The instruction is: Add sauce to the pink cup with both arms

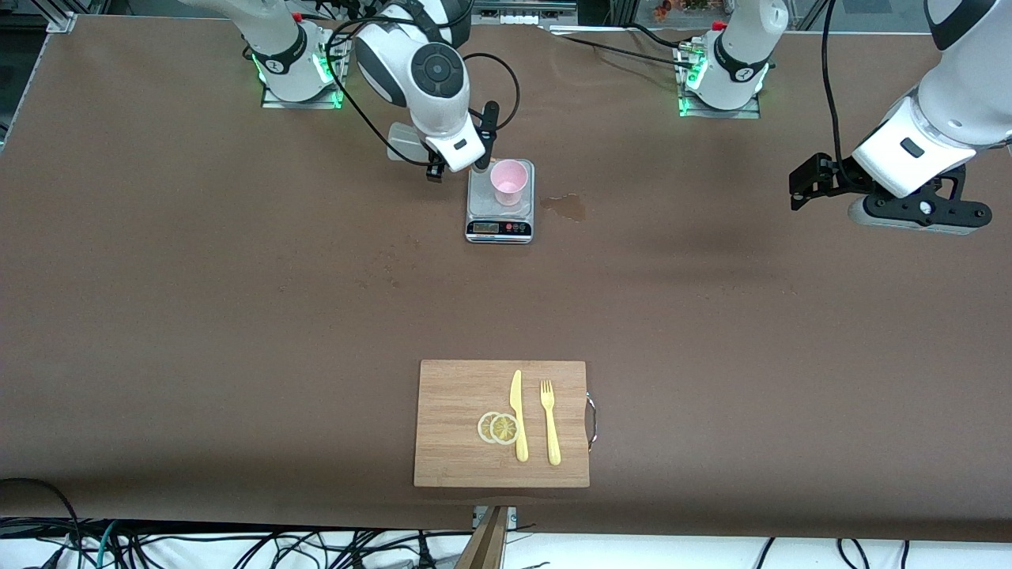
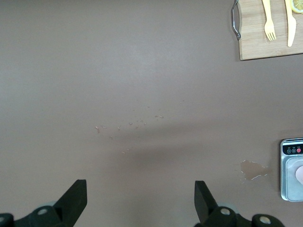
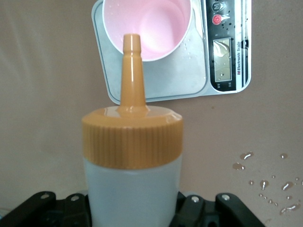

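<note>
The right gripper is clamped on the sauce, nozzle aimed at the pink cup, which stands on the scale just ahead of that gripper. The left gripper waits open over bare table, well apart from the cup. Judgement: centre the nozzle over the cup mouth before squeezing; the bottle's fill level is hidden, and the scale readout is illegible.

Bare brown table lies between the silver kitchen scale and the bamboo cutting board, well apart
</note>
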You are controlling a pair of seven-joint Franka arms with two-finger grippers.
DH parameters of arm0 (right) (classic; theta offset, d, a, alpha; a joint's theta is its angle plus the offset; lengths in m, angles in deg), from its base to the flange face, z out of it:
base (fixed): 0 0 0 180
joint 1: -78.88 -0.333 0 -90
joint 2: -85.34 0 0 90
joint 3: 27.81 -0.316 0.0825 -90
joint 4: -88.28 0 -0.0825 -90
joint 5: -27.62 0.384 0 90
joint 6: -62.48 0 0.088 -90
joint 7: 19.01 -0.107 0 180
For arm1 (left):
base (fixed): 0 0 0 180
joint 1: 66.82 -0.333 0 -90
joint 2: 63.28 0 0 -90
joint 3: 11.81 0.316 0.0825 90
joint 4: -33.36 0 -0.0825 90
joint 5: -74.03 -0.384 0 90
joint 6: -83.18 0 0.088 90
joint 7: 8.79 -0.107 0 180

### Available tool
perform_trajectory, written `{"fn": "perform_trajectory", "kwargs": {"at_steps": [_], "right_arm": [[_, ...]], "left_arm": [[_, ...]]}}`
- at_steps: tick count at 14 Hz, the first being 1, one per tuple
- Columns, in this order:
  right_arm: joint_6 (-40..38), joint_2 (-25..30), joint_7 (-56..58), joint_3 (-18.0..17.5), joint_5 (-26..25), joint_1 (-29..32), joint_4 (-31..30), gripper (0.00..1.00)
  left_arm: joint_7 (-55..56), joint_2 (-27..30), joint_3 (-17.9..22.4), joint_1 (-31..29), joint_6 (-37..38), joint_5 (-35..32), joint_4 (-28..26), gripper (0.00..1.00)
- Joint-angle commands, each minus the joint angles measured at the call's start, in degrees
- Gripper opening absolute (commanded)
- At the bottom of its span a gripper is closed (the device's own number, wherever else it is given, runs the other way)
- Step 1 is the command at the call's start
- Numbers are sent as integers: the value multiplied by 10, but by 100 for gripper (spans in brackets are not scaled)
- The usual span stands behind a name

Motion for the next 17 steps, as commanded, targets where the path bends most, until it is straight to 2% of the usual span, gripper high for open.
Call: {"fn": "perform_trajectory", "kwargs": {"at_steps": [1, 7, 10, 17], "right_arm": [[-41, -36, -30, -2, -26, -11, 54, 34], [-50, -47, -59, -2, -64, -28, 56, 34], [-62, -52, -70, -2, -68, -33, 64, 34], [-117, -72, -83, -2, -92, -45, 103, 34]], "left_arm": [[-6, -7, 2, -7, 5, 9, 17, 100], [-6, -7, 2, -8, 5, 9, 17, 100], [-6, -7, 2, -8, 5, 9, 17, 100], [-7, -7, 2, -8, 5, 9, 17, 100]]}}
